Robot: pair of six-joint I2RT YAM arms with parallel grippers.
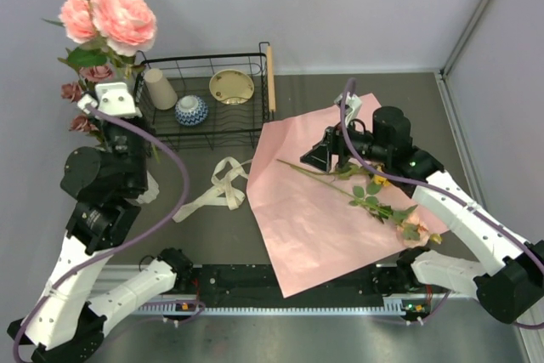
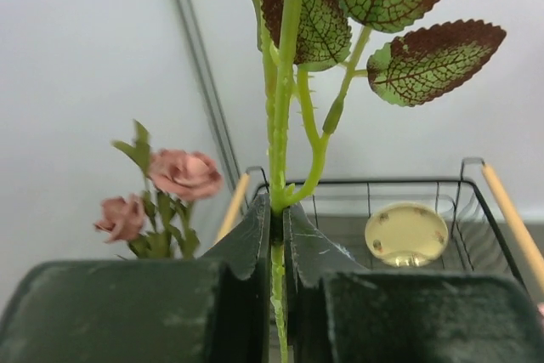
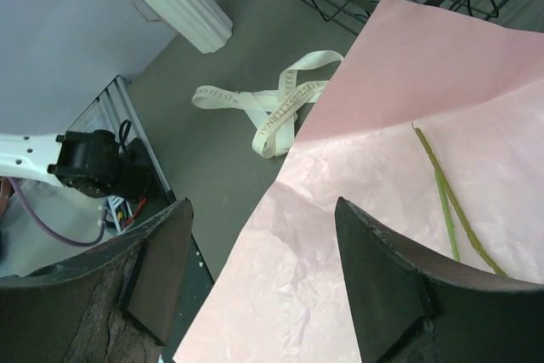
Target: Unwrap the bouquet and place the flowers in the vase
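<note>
From where I stand, the left gripper is pressed tight on the green stem of the big pink roses. It holds them high at the far left of the table, over where the vase stands. The arm hides most of the vase, so I can't tell if the stem's end is in its mouth. A few mauve roses rise beside the arm, seemingly from the vase.

The right gripper hangs with its jaws spread and nothing between them. It is over the paper, which lies opened flat, pink side up, on the right. The loose flowers lie across the paper, heads toward the near right edge and bare stem ends toward the gripper. The ribbon lies in a loose tangle between the paper and the left arm.

I'd judge these flowers light and top-heavy, with thin, fairly stiff stems and easily crushed heads. The place to grip is the bare lower stem, below the leaves. Lying flat on soft paper, a stem could be pinched together with the sheet.

The ribbon has printed lettering, too small to read, and I see no other labels
</note>
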